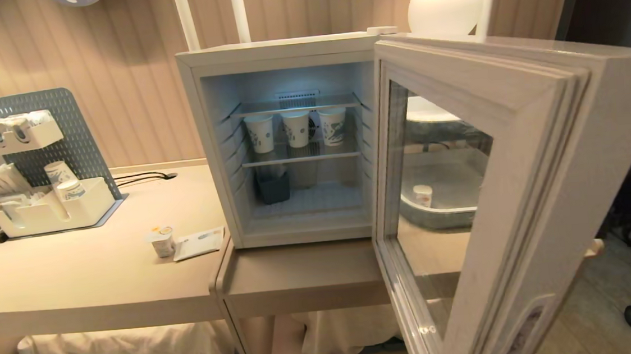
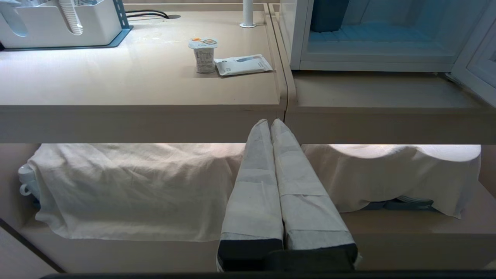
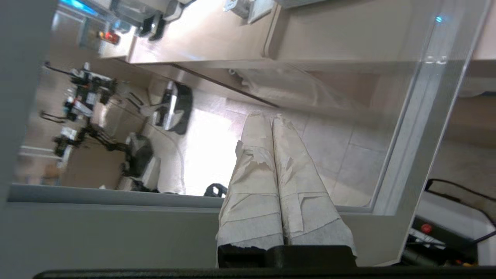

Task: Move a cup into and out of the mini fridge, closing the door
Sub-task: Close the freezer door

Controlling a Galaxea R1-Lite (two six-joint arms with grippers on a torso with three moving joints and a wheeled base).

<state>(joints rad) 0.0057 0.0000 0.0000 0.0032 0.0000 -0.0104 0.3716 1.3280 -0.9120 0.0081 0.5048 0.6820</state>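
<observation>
With its fingers pressed shut and empty just before the door (image 3: 403,162) glass, the right gripper (image 3: 271,118) risked slipping off and leaving the fridge (image 1: 277,53) open.

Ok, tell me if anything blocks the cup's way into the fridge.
Nothing visible does. The cup stands on the table beside a flat packet, left of the fridge. The door is wide open, and the bottom shelf has free space.
</observation>
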